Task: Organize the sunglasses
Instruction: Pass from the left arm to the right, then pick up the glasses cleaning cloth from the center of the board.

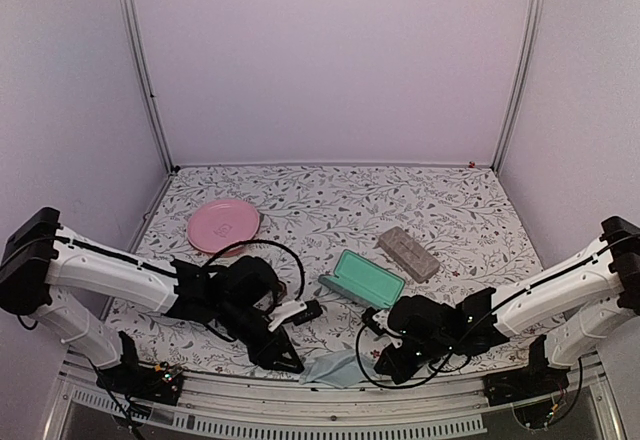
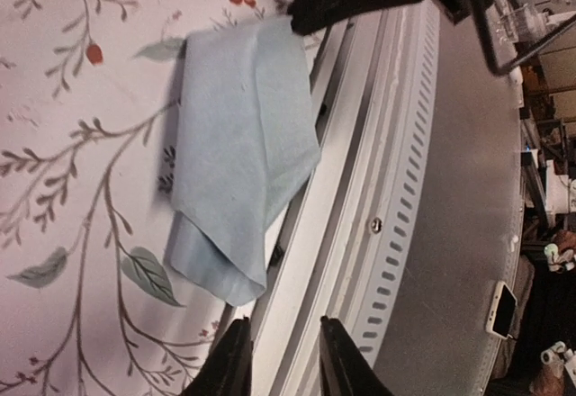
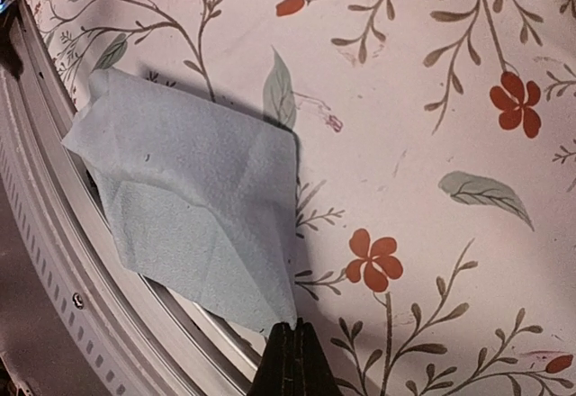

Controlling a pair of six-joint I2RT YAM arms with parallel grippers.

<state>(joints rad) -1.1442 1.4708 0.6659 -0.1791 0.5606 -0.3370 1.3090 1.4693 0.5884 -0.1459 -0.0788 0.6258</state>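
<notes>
- Note pale blue cloth [image 2: 243, 153] draped half over the desk [image 1: 330, 200] edge onto the metal rail [image 2: 360, 234]; expect a slide off the desk with any careless tug or nudge.
- See left fingers [image 2: 236, 364] spread, nothing between; right fingers [image 3: 286, 364] pressed together at the cloth's corner, pinch unconfirmed.
- Watch for contact between the arms, both crowded near the cloth.
- Cannot locate sunglasses in any view; possibly hidden by the arms.
- Record floral desk cover, pink plate [image 1: 222, 225], open green case [image 1: 365, 280], grey-brown case [image 1: 408, 253]; plain pale walls [image 1: 330, 60], metal posts [image 1: 140, 60].
</notes>
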